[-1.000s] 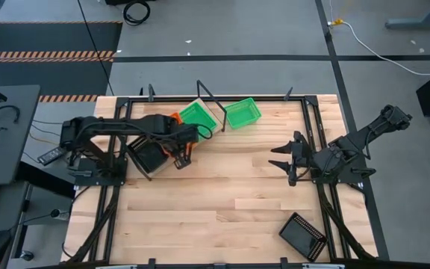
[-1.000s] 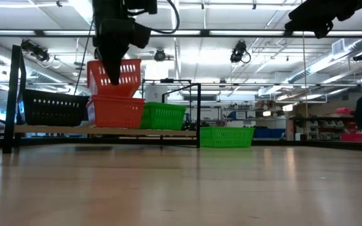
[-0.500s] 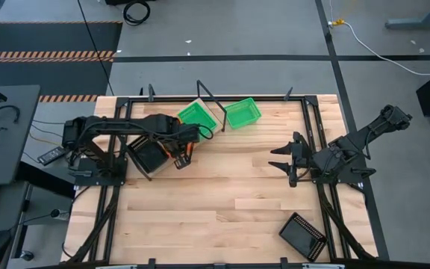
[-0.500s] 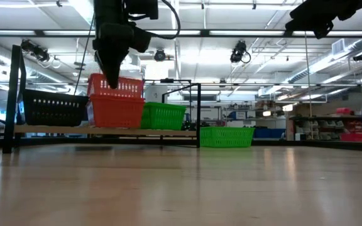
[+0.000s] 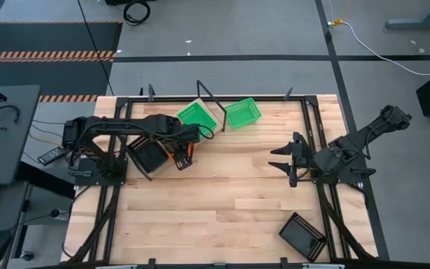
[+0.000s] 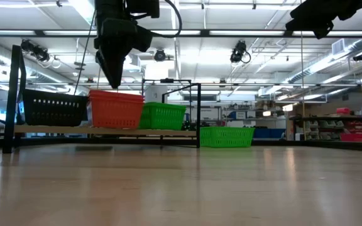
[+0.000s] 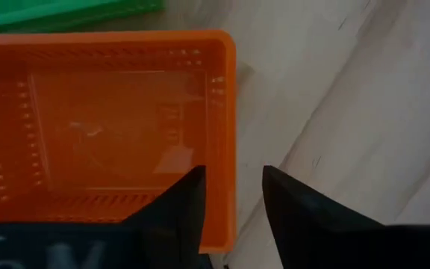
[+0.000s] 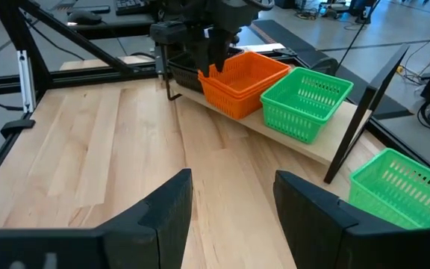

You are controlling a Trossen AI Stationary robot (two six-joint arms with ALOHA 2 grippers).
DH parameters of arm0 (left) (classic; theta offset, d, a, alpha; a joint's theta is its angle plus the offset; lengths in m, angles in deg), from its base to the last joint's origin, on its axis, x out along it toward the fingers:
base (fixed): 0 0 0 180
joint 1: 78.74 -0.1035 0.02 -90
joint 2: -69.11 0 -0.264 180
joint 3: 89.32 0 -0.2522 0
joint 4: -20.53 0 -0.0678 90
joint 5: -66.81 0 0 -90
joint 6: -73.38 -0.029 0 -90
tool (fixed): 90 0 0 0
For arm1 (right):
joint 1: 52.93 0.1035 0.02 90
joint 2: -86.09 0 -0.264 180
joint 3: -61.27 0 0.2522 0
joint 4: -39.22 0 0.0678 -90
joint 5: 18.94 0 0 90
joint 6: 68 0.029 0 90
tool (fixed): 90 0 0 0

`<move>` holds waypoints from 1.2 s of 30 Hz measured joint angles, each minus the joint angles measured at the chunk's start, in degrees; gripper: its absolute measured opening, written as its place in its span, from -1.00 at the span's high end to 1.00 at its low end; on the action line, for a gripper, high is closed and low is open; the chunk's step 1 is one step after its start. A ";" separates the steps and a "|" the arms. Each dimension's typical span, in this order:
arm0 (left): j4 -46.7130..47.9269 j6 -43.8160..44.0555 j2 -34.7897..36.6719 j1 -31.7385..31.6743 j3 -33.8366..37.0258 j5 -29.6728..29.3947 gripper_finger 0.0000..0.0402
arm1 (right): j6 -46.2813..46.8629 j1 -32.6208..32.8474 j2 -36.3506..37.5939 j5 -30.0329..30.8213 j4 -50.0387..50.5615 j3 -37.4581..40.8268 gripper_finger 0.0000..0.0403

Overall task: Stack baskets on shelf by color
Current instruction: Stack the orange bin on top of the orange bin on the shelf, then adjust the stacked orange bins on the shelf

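Observation:
On the shelf (image 6: pixel 137 131) stand a black basket (image 6: pixel 52 108), an orange basket (image 6: pixel 115 108) nested in another orange one (image 8: pixel 241 78), and a green basket (image 6: pixel 163 116). My left gripper (image 6: pixel 114 84) hangs open just above the orange stack. In the left wrist view its fingers (image 7: pixel 234 175) stand on either side of the top basket's end wall (image 7: pixel 222 149). My right gripper (image 5: pixel 286 161) waits open and empty over the table's right side. Its fingers show in the right wrist view (image 8: pixel 234 202).
A second green basket (image 5: pixel 242 113) sits on the table past the shelf's right end. Another black basket (image 5: pixel 303 235) lies near the table's near right corner. The shelf's black frame rails (image 6: pixel 198 113) rise at its ends. Bare wood lies between the arms.
The upper orange basket was tilted up under my left gripper. It has sunk level into the orange basket below and now sits under the fingertips. My left gripper has stayed over the stack at about the same height.

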 joint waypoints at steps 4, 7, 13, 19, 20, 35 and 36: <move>-0.42 0.24 0.05 0.02 0.00 0.17 0.26 | -0.01 0.00 0.00 0.00 0.01 0.00 0.04; -2.03 1.63 0.06 0.04 0.00 1.90 0.25 | -0.01 0.00 0.00 -0.01 0.01 0.00 0.04; -2.51 1.58 -2.08 1.30 0.49 0.27 0.30 | 0.03 0.00 0.00 -0.07 0.12 0.00 0.04; -2.58 -0.01 -4.99 1.97 0.66 -0.28 0.30 | 0.90 0.00 0.00 -0.39 0.78 0.00 0.04; -2.61 -0.01 -5.40 1.97 0.66 -0.28 0.29 | 0.89 0.00 0.00 -0.40 0.80 0.00 0.04; -3.56 6.75 -6.01 -1.64 0.66 -1.39 0.30 | 1.31 0.00 0.00 -0.67 0.84 0.00 0.04; -3.56 7.49 -6.01 -1.81 0.66 -1.34 0.30 | 1.31 0.00 0.00 -0.69 0.82 0.00 0.04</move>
